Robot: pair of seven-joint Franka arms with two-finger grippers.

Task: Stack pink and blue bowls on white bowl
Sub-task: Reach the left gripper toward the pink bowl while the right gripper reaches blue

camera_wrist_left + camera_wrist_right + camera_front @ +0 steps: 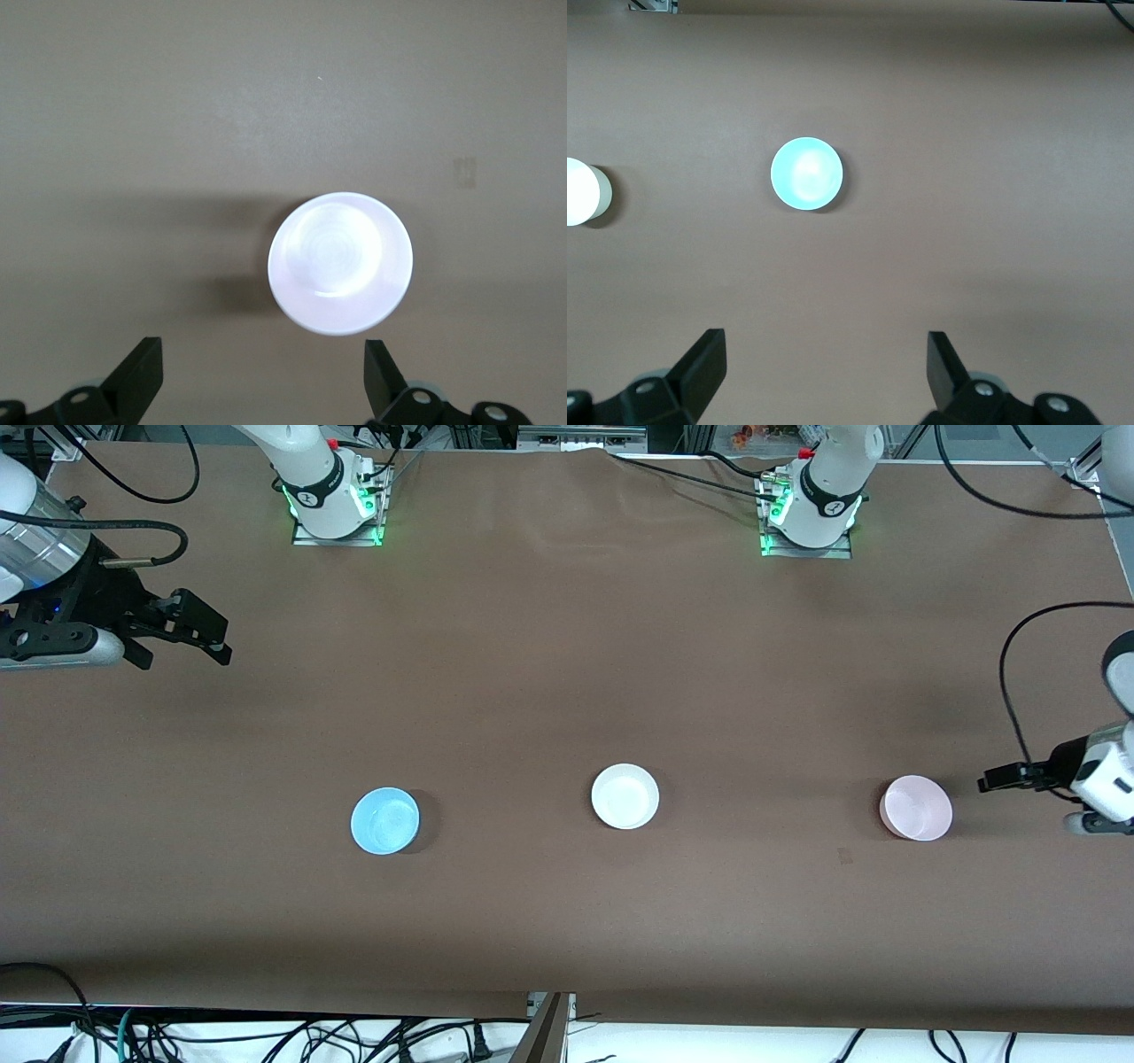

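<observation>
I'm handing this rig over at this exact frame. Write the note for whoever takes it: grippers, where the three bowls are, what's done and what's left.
Left gripper: open, empty, up in the air at the left arm's end of the table, beside the pink bowl.
Right gripper: open, empty, over bare table at the right arm's end, well away from the blue bowl.
White bowl: mid-table between the other two, all three upright in a rough row, none touching.
Done: nothing stacked.
Left: both the pink and the blue bowl have to go onto the white bowl. The left gripper looks better placed to go first.
</observation>
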